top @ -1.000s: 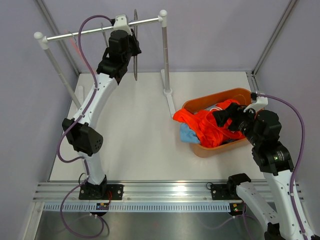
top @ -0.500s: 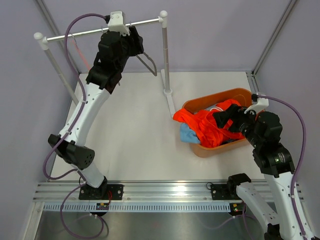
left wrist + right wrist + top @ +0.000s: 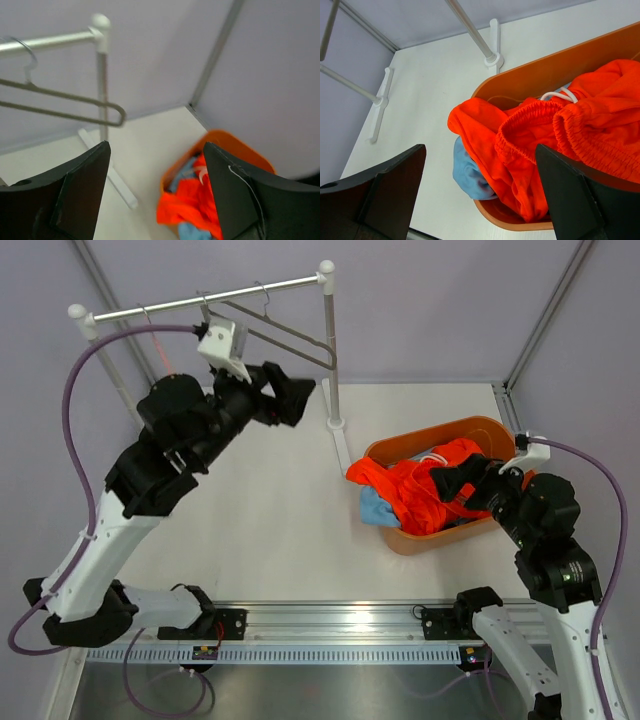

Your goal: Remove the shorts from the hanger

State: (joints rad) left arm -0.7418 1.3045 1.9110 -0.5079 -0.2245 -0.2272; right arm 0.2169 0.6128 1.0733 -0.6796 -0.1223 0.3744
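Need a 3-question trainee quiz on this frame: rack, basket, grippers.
1. True or false: the hanger on the rail carries a pair of shorts.
2. Where do the orange shorts lie?
A. flat on the table
B. in the basket, spilling over its rim
C. draped over the rail
3. Fill in: the left gripper is ___ (open or shut), with nothing between its fingers.

Key: 1 false, the hanger hangs bare; 2 B; 3 open.
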